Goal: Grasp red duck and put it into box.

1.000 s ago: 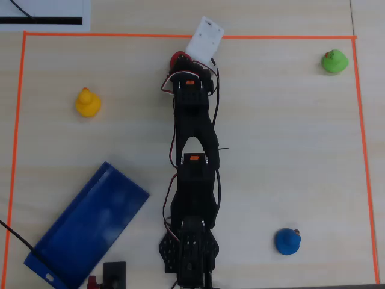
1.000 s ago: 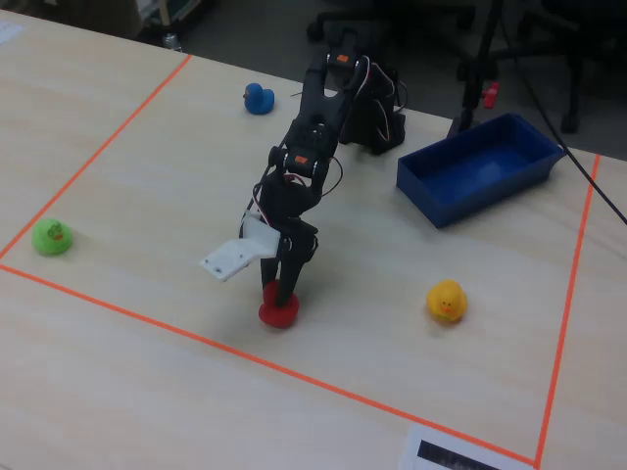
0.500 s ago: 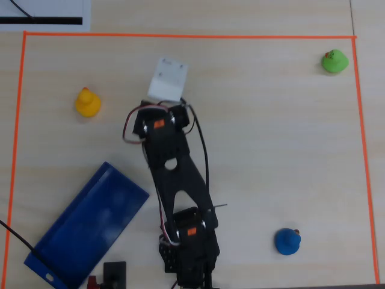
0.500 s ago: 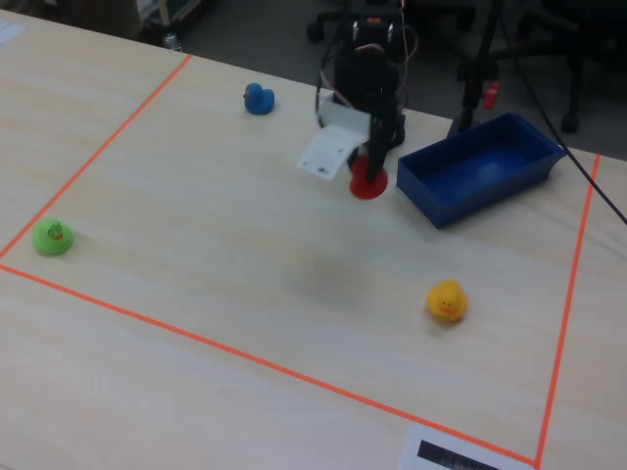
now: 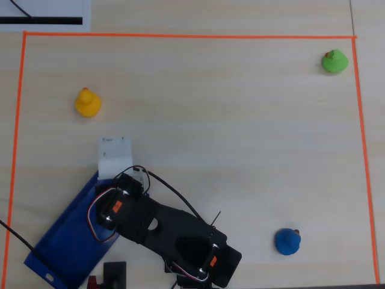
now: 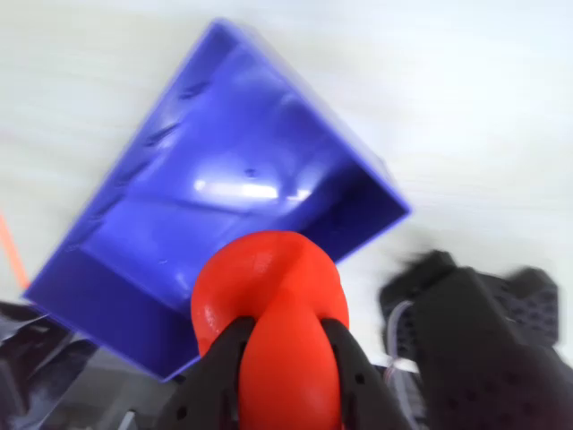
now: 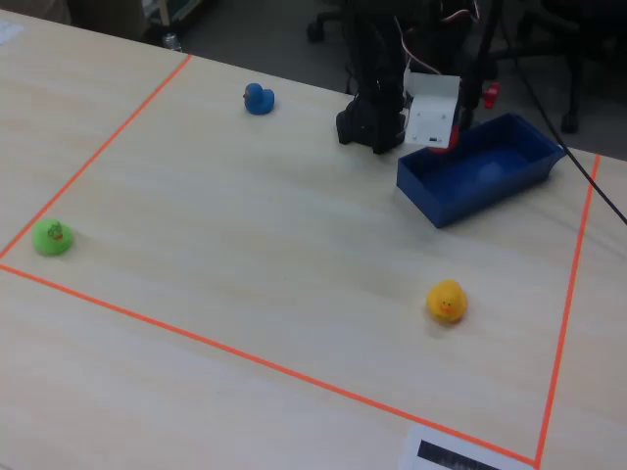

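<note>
The table (image 5: pixel 240 120) is pale wood, marked with an orange tape frame (image 5: pixel 180 36) that runs close to its edges in the overhead view. Most of the framed area lies bare: the whole middle, from 12 o'clock down to 3 o'clock, carries nothing.

The box (image 5: pixel 72 238) lies slantwise at 7 o'clock in the overhead view, its lower end near the tape's left side. The black arm (image 5: pixel 162 232) reaches across from 6 o'clock toward the box, cables looping over it, and its white block (image 5: pixel 114 156) hangs over the box's upper end. In the fixed view the box (image 7: pixel 490 176) sits at 2 o'clock with the arm's base just beside its far-left corner.

In the wrist view the claw (image 6: pixel 286 358) is closed on the duck (image 6: pixel 269 305), dark fingers (image 6: pixel 224 367) clasping both sides, held above the box's open floor (image 6: pixel 224 170) near one short wall.

Three other ducks stand well apart from the box in the overhead view: yellow (image 5: pixel 87 102) at 10 o'clock, green (image 5: pixel 334 61) in the 1 o'clock corner just inside the tape, blue (image 5: pixel 287 241) at 5 o'clock. None lies between claw and box.
</note>
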Robot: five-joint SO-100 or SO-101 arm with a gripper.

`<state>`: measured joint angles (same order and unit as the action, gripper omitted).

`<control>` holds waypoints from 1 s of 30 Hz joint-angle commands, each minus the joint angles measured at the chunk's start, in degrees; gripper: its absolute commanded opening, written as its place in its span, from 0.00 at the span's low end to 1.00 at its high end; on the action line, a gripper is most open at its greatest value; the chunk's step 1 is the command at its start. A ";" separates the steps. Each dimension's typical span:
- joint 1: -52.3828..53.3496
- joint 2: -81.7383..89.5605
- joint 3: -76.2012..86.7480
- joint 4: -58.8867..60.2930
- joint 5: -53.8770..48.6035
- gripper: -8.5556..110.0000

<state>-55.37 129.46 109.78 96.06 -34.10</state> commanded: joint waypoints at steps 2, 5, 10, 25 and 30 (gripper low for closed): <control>-4.31 -1.41 -2.37 -2.29 5.62 0.07; -6.50 -4.13 -5.01 -2.99 10.20 0.07; -7.21 -5.71 -4.13 -3.16 11.16 0.08; 38.14 -2.46 -8.00 -22.15 -12.04 0.07; 55.11 -7.73 2.11 -48.08 -19.51 0.07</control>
<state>-3.60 123.49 108.02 57.57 -50.62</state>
